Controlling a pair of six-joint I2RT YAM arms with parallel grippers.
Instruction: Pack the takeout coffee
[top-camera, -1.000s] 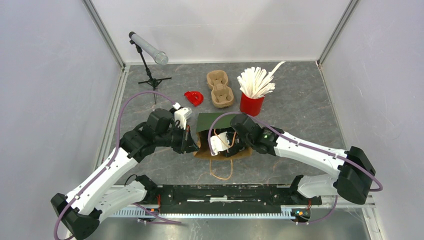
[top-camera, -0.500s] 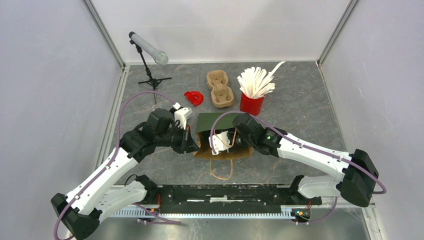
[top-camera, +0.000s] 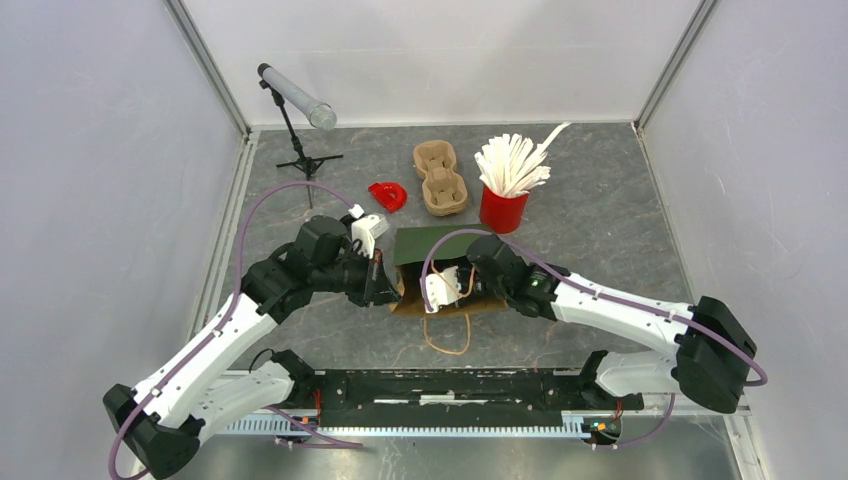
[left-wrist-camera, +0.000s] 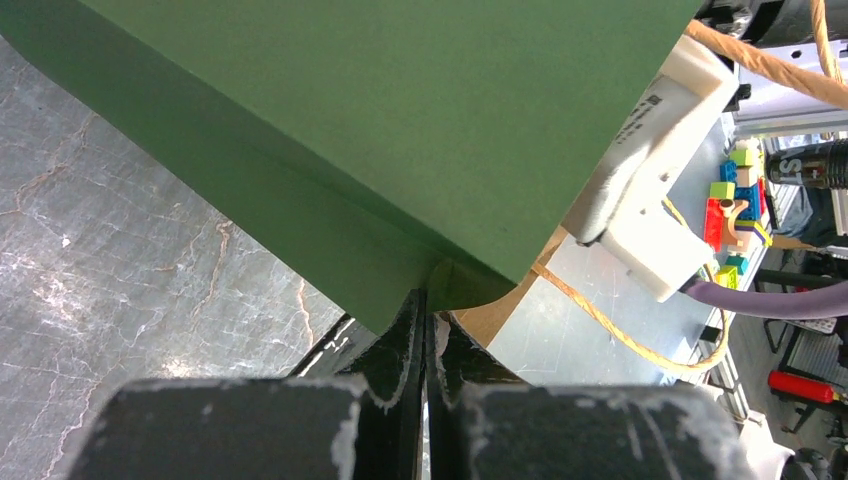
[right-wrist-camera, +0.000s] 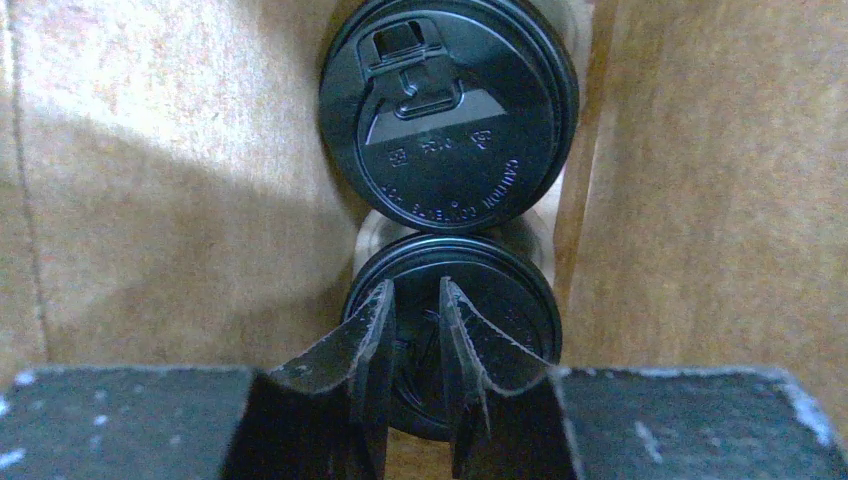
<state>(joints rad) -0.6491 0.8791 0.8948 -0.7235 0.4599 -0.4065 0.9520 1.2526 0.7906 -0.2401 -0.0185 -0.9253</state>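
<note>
A green paper bag with a brown inside (top-camera: 425, 243) lies on its side in the middle of the grey marbled counter (top-camera: 600, 220), mouth facing the arms and an orange twine handle (top-camera: 446, 347) looping out toward the near edge. The left gripper (left-wrist-camera: 428, 300) is pinched tight on the lower corner of the bag's green wall at the left of the mouth. The right gripper (right-wrist-camera: 416, 287) reaches into the mouth, its fingers drawn to a narrow slit just in front of the nearer black plastic cup lid (right-wrist-camera: 510, 300). Whether they nip any part of it cannot be told. A second black cup lid (right-wrist-camera: 450, 110) sits right behind the first, deeper in the bag, so both takeout coffees are inside between the brown paper walls. Toward the back of the counter stand a brown pulp cup carrier (top-camera: 440, 178), a red cup full of white sticks (top-camera: 503, 207) just to its right, and a small red plastic piece (top-camera: 387, 196) to its left. In the far left corner is a black tripod holding a grey tube (top-camera: 295, 96).
</note>
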